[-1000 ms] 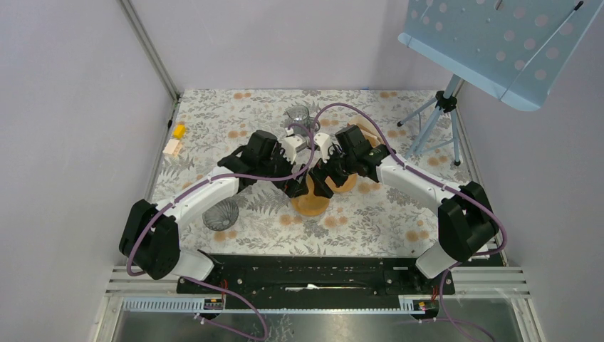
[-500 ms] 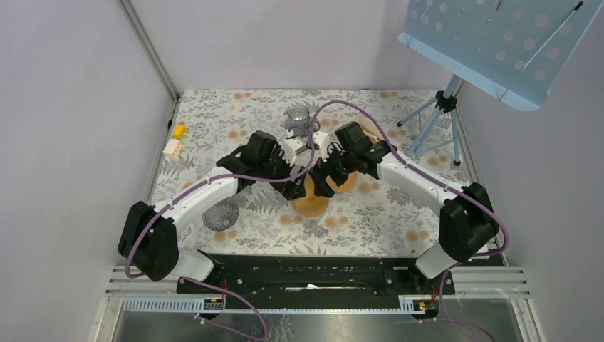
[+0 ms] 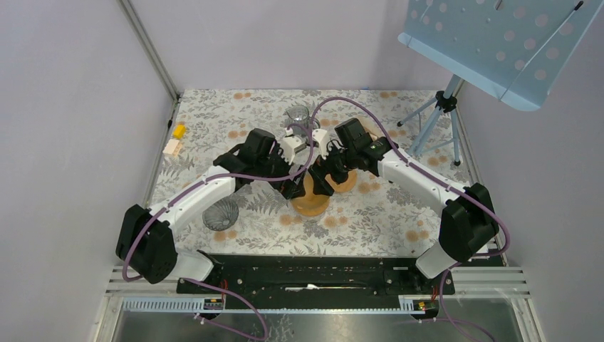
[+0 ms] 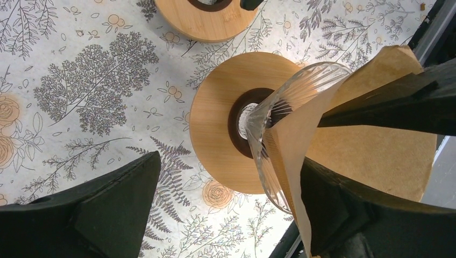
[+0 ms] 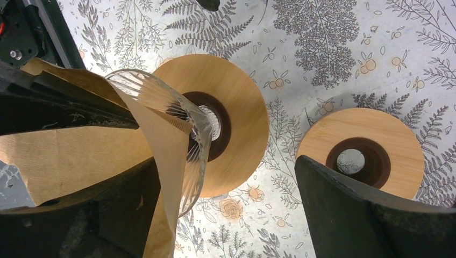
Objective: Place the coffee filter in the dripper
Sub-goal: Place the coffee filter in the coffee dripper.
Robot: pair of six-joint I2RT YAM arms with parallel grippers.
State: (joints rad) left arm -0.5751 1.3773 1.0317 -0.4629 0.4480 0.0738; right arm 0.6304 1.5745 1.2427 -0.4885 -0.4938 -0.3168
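While both arms' jaws wide: one paper filter [image 5: 70, 145], two glass drippers [image 5: 161, 97] [image 3: 221, 214], two wooden rings [image 5: 244, 102] [image 5: 400, 134].

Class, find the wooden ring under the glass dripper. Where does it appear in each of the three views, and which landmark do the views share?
Top external: wooden ring just below the picture's middle.
Left wrist: wooden ring at centre, behind the glass dripper.
Right wrist: wooden ring centre-left, again behind the dripper.
Shared landmark: second wooden ring, top edge in left wrist, right side in right wrist.
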